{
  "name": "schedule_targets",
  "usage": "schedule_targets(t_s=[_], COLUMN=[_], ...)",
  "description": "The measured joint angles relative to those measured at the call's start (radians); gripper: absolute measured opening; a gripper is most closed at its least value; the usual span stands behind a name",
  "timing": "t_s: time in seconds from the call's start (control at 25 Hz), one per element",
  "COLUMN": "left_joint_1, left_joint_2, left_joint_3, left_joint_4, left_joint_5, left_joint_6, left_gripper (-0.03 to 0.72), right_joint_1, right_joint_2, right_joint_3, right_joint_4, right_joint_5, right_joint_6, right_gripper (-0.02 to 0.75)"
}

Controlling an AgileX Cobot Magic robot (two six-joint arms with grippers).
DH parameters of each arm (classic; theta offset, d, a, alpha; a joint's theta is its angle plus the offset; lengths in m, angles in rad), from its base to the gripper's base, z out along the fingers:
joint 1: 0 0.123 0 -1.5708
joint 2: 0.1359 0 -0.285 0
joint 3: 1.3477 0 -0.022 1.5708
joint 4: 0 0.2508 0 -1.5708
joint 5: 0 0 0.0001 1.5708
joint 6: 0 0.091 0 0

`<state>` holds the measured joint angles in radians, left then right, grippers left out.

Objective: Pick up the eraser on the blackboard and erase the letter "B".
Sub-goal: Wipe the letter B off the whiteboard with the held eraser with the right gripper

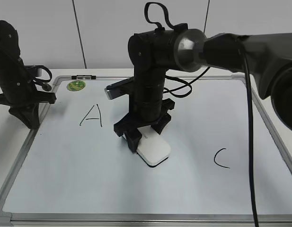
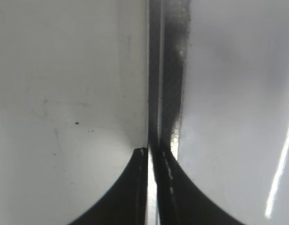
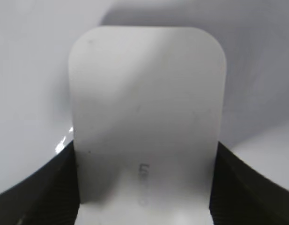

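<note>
Fingers (image 3: 41, 187) of right gripper (image 1: 145, 135) clamped on eraser (image 1: 154, 149), eraser flat on blackboard (image 1: 65, 189) between "A" (image 1: 91, 116) and "C" (image 1: 221, 158), left gripper (image 2: 151, 187) closed, empty.

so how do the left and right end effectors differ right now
The right end effector is over the middle of the blackboard, shut on the eraser, which lies between the A and the C. The left end effector sits at the blackboard's left frame, shut and holding nothing. Both are black and point downward.
</note>
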<state>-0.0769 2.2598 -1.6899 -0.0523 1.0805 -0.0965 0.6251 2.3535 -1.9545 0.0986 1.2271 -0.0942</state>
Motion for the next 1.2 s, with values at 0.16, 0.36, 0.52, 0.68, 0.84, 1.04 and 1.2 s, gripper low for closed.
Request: schedule_targets(t_s=[0.16,0.36,0.52,0.68,0.84,1.04,1.2], left_joint_1=[0.000,0.000,0.000,0.000,0.000,0.000,0.000], left_joint_2=[0.000,0.000,0.000,0.000,0.000,0.000,0.000], left_joint_3=[0.000,0.000,0.000,0.000,0.000,0.000,0.000], left_joint_4=[0.000,0.000,0.000,0.004,0.014,0.018,0.020], left_joint_5=[0.000,0.000,-0.002,-0.002,-0.002,-0.002,-0.002], left_joint_6=[0.000,0.000,0.000,0.000,0.000,0.000,0.000], left_gripper=[0.020,0.020,0.020,0.020,0.020,0.020,0.020], right_joint_1=[0.022,0.034,0.038,0.047,0.047,0.047,0.045], right_joint_2=[0.000,0.001,0.001,0.001,0.001,0.001,0.001], right_joint_3=[0.000,0.000,0.000,0.000,-0.001,-0.001,-0.001], right_joint_4=[0.012,0.018,-0.001,-0.047,-0.055,-0.061,-0.061], right_joint_5=[-0.002,-0.002,-0.002,-0.005,-0.005,-0.005,-0.005], right_joint_6=[0.000,0.000,0.013,0.052,0.062,0.077,0.081], right_gripper=[0.522,0.522,0.522,0.522,0.522,0.522,0.522])
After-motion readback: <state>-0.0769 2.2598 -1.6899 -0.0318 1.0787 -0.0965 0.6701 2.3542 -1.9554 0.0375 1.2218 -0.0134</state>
